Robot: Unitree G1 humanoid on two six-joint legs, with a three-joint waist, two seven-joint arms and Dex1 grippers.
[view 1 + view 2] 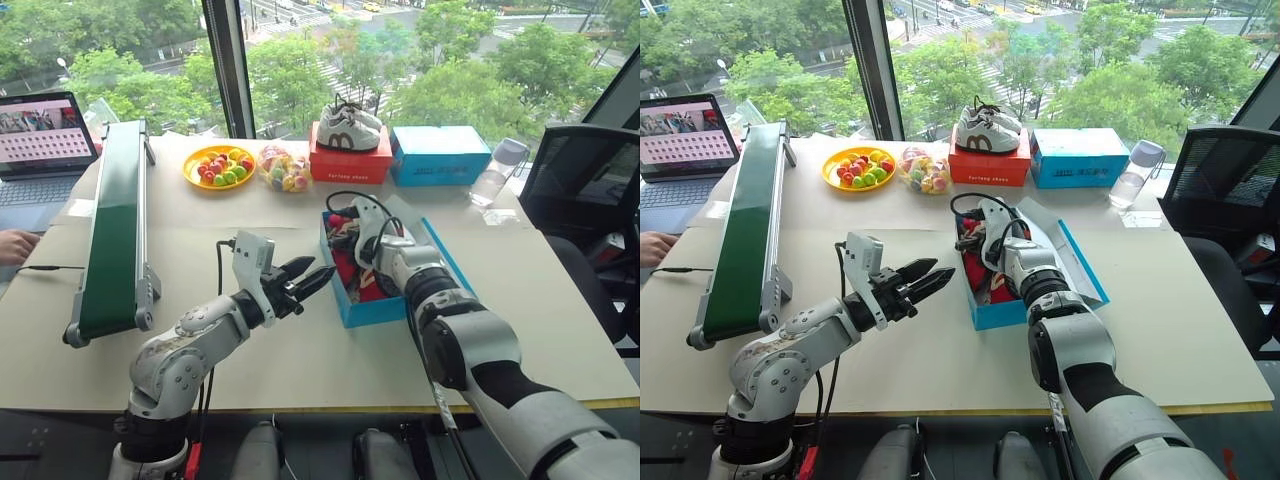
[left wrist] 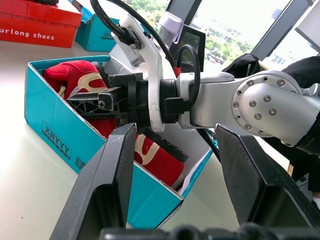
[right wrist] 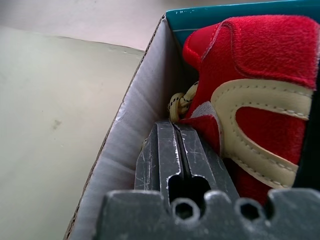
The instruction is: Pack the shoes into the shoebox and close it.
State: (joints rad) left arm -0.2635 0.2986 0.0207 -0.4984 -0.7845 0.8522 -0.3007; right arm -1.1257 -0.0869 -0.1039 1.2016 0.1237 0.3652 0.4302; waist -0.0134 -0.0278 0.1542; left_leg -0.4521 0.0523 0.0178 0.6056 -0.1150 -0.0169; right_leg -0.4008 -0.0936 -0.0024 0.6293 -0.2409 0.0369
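The right gripper (image 3: 175, 145), fingers pressed together and grasping nothing, is reaching down inside the open blue shoebox (image 1: 372, 311) along its white inner wall. The red shoes (image 3: 260, 100) are lying in the box, just beside its fingers. The left gripper (image 1: 308, 278) is hovering partly open, empty, near the box's outer side.
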